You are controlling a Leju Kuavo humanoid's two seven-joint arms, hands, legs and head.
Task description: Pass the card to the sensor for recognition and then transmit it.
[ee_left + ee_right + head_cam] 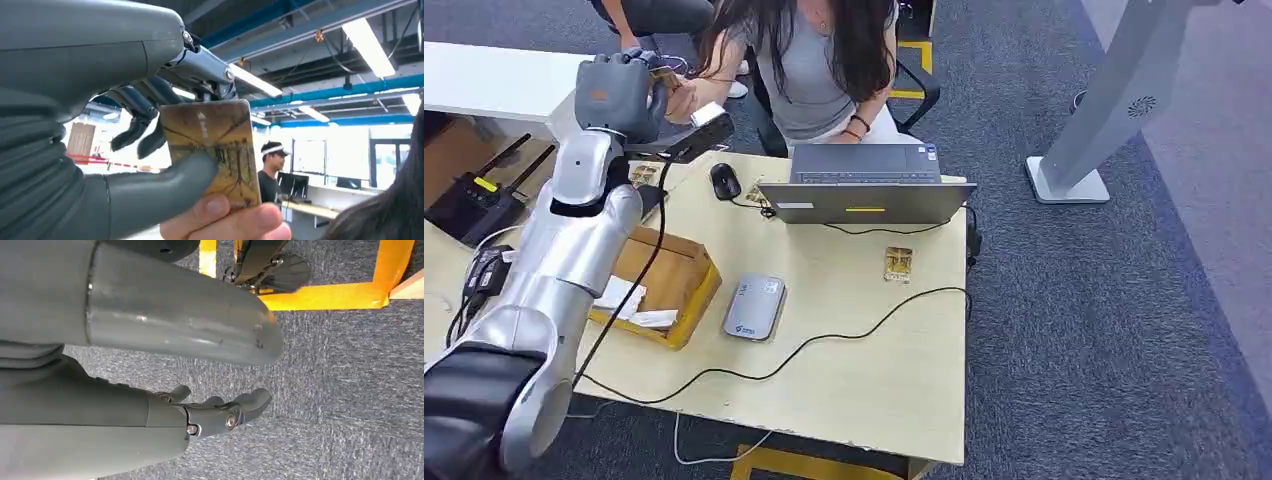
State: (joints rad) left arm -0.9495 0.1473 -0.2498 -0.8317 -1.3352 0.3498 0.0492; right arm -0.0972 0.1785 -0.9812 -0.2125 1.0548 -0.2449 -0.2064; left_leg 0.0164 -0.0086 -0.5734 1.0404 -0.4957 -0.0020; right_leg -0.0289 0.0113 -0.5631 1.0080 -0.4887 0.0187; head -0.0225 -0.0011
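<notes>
My left hand (624,95) is raised at the table's far left corner, toward a seated person (824,60). It is open, with a brown-gold picture card (210,145) between the thumb and the fingers (135,130). That card (664,77) is gripped at one edge by the person's fingers (225,220). The grey card sensor (755,306) lies on the table's middle, well below and to the right of the hand. My right hand (215,415) hangs over the carpet with its fingers apart and nothing in them.
An open cardboard box (669,280) sits left of the sensor under my left arm. A laptop (864,185) and a mouse (724,180) stand at the table's far edge. Another card (898,264) lies near the laptop. Black cables (824,340) cross the tabletop.
</notes>
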